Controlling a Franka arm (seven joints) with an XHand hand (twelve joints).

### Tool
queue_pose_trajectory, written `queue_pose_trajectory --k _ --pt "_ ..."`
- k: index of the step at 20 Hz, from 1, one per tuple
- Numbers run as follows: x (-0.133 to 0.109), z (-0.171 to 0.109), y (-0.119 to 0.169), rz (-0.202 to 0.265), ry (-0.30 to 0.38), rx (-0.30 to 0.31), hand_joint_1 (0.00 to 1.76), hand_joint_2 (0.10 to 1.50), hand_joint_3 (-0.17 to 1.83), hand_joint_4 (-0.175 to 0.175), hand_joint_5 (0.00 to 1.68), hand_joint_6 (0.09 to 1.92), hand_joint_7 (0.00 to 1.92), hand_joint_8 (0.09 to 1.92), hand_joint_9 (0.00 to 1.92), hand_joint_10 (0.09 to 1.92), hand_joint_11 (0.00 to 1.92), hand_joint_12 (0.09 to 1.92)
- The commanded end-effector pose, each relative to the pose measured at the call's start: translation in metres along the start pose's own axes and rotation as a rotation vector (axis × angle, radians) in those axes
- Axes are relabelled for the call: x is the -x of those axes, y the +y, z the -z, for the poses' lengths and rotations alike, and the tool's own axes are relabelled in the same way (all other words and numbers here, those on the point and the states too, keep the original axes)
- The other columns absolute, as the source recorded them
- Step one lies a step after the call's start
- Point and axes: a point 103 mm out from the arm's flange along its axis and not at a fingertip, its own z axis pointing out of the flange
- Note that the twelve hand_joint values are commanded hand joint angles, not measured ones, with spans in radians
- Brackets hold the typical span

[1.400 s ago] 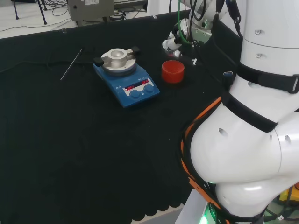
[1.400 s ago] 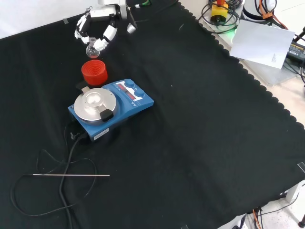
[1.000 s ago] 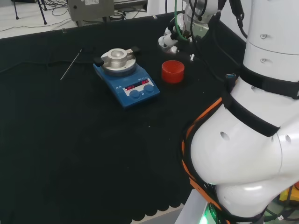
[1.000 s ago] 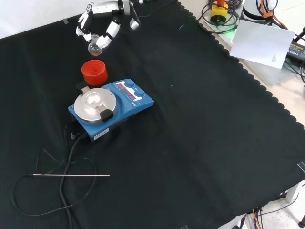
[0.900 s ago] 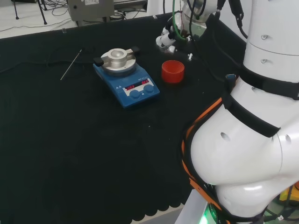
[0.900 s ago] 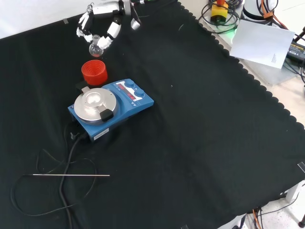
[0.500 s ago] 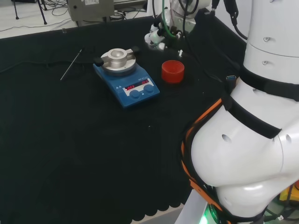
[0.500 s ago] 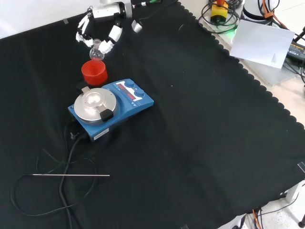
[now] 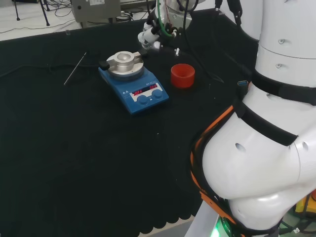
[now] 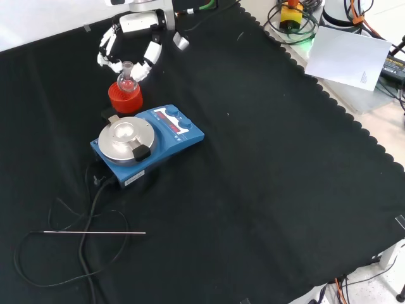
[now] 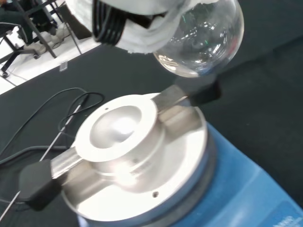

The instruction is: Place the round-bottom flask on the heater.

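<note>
One clear glass flask (image 10: pixel 127 81) hangs in the air, gripped at its short neck by the curled fingers (image 10: pixel 150 56) of the black and white hand (image 10: pixel 130 39). In the front view the flask stands upright: its long axis runs straight up and down, the open neck points up into the hand and the round belly points down. Its smooth belly hangs in front of the red stand (image 10: pixel 123 97) in that view, not resting in it.

In the head view the hand (image 9: pixel 150 34) holds the flask above the cloth, just beyond the heater's (image 9: pixel 133 82) right far corner and left of the red stand (image 9: pixel 182 75), which sits on the cloth as a short, squat cup.

From the wrist, the flask's belly (image 11: pixel 202 41) appears as a shiny, see-through sphere with room reflections on it, held under a white padded part of the hand (image 11: pixel 137 21). It floats above and beside the heater's metal block (image 11: pixel 135 156), apart from it.

The heater is a flat blue box (image 10: pixel 147 140) with rounded edges, two knobs and a red display on its front. On top sits a round, brushed silver block with a shallow bowl-shaped hollow (image 11: pixel 117 125) in the middle and two black-tipped handles sticking out at opposite sides. A black cable (image 10: pixel 88 215) runs from the heater across the matte black cloth (image 10: pixel 266 164), and a thin straight metal rod (image 10: pixel 95 233) lies nearby.
</note>
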Motion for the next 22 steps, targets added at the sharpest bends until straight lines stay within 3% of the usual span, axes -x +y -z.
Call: queue_pose_trajectory --k 1,11,22 --pt "-0.029 -0.009 0.004 0.042 -0.016 -0.026 1.09 0.73 0.66 0.164 1.12 0.93 0.59 0.59 0.83 0.52 0.57 1.22" --pt "-0.056 -0.027 0.008 0.089 -0.048 -0.059 1.09 0.73 0.66 0.166 1.12 0.93 0.59 0.59 0.83 0.52 0.58 1.22" --pt "-0.066 -0.049 0.026 0.103 -0.065 -0.091 1.09 0.72 0.66 0.168 1.12 0.93 0.58 0.59 0.83 0.51 0.58 1.21"
